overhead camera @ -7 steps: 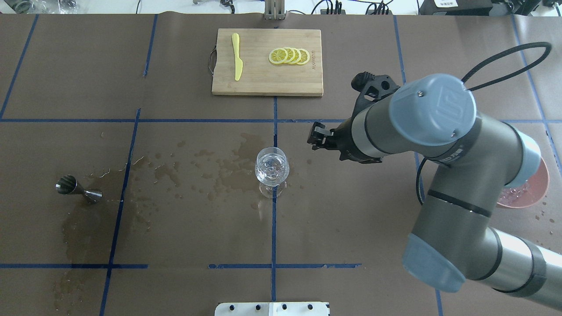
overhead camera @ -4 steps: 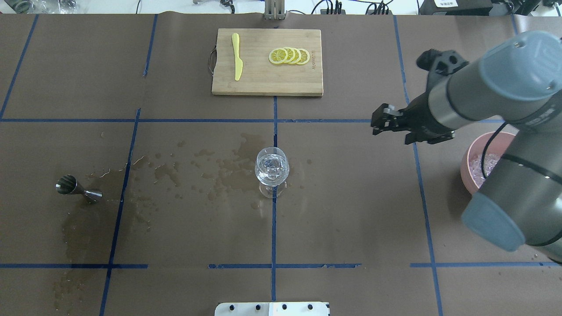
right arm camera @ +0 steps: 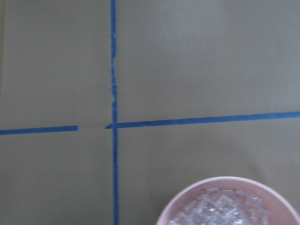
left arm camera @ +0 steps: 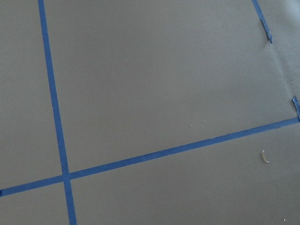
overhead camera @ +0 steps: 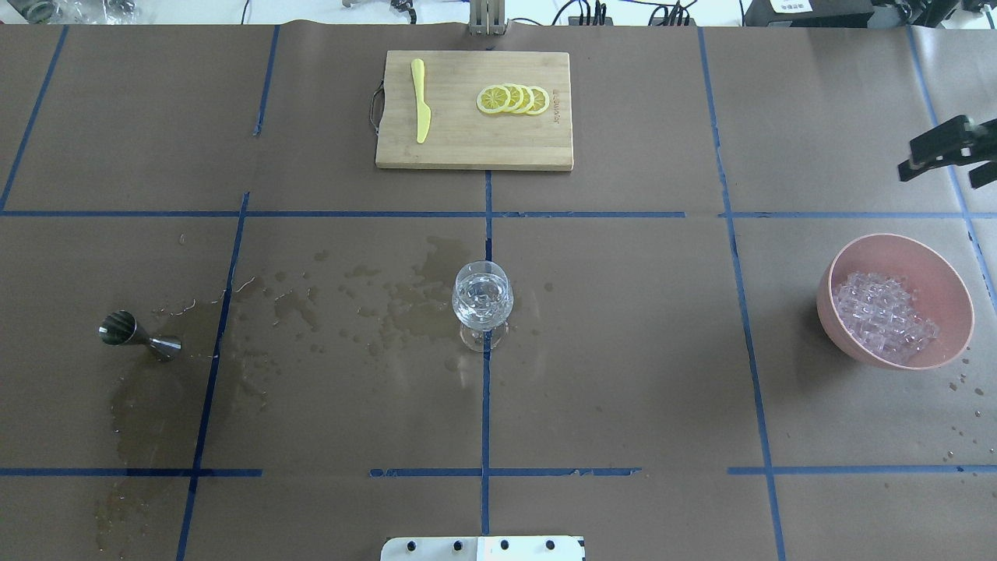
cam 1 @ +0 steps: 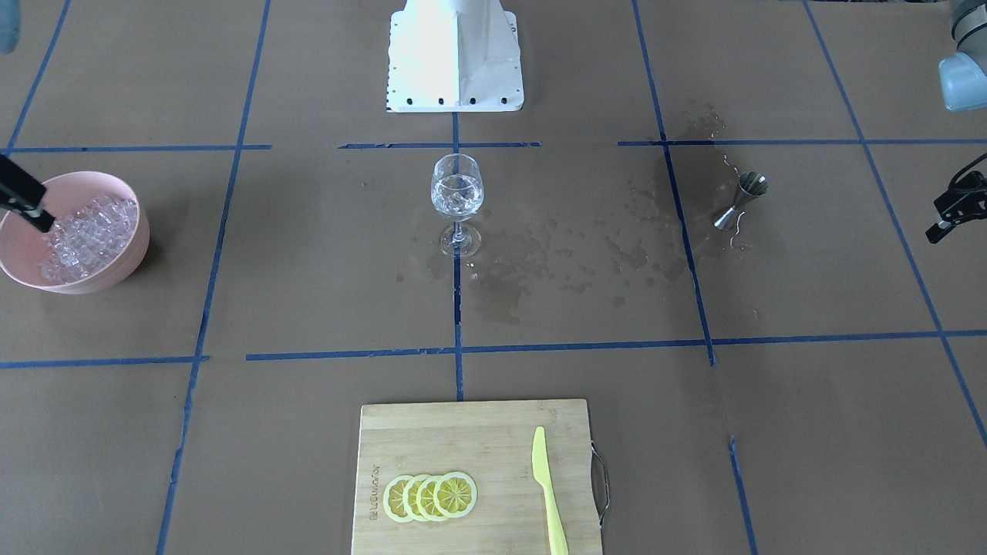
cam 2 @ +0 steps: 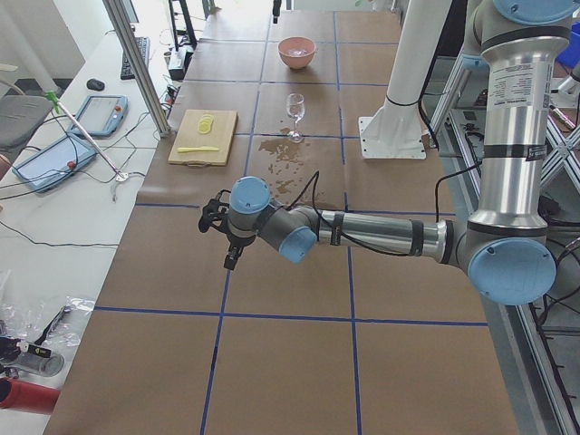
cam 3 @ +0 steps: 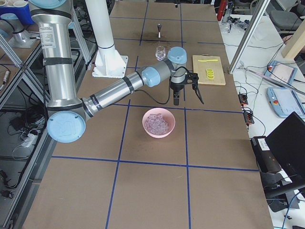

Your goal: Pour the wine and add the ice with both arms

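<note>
The ice (overhead camera: 884,315) lies heaped, glassy and whitish, in the pink bowl (overhead camera: 837,273) at the table's right end. Near it hangs the right gripper (cam 3: 187,95), jaws spread wide and empty. The left gripper is empty too, though I cannot tell whether it is open or closed. The wine glass (cam 1: 459,240) stands mid-table, holding the wine (cam 1: 458,202) and cubes.

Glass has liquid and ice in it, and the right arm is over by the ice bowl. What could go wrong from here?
1. The wine glass stands on a thin stem on wet, stained paper; a light brush from an arm could probably tip it.
2. The right gripper hangs close to the pink bowl of ice; a low pass might clip the rim and scatter cubes.
3. The jigger stands upright beside a wet patch and could be knocked over.
</note>
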### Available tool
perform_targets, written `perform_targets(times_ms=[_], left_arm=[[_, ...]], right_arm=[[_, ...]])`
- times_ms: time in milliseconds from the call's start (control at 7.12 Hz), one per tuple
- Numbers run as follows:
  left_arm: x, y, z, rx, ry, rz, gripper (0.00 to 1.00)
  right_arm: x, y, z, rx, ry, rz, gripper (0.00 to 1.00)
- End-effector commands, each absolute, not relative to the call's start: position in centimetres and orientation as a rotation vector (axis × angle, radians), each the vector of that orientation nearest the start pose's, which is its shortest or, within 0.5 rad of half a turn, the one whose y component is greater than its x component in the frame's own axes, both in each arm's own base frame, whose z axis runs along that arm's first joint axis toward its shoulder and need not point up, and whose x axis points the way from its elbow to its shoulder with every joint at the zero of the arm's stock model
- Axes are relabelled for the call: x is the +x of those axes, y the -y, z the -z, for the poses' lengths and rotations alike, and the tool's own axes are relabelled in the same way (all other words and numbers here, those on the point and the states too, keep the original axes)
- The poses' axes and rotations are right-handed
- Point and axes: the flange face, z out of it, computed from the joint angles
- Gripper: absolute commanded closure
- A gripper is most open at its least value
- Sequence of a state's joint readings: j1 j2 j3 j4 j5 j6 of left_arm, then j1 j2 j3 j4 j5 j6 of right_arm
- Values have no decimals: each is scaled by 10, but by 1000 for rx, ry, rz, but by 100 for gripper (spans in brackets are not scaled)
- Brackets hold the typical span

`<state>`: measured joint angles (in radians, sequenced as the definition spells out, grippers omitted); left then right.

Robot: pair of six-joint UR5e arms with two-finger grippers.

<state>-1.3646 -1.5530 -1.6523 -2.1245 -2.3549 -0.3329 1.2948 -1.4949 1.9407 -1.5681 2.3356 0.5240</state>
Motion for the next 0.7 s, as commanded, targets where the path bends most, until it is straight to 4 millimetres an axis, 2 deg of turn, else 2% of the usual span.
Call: perform_targets(times_ms=[0, 140, 421, 562], left_arm=[[42, 507, -557, 371, -890, -134, 0], [42, 506, -552, 388, -889, -158, 0], [37, 483, -568, 479, -870, -254, 0], [33, 471, -572, 558, -878, -276, 0]], right_arm=[[3, 526, -556, 105, 804, 81, 0], [15, 527, -594, 85, 794, 133, 0], [19, 527, -597, 80, 794, 118, 0], [20, 526, -592, 89, 799, 119, 0]])
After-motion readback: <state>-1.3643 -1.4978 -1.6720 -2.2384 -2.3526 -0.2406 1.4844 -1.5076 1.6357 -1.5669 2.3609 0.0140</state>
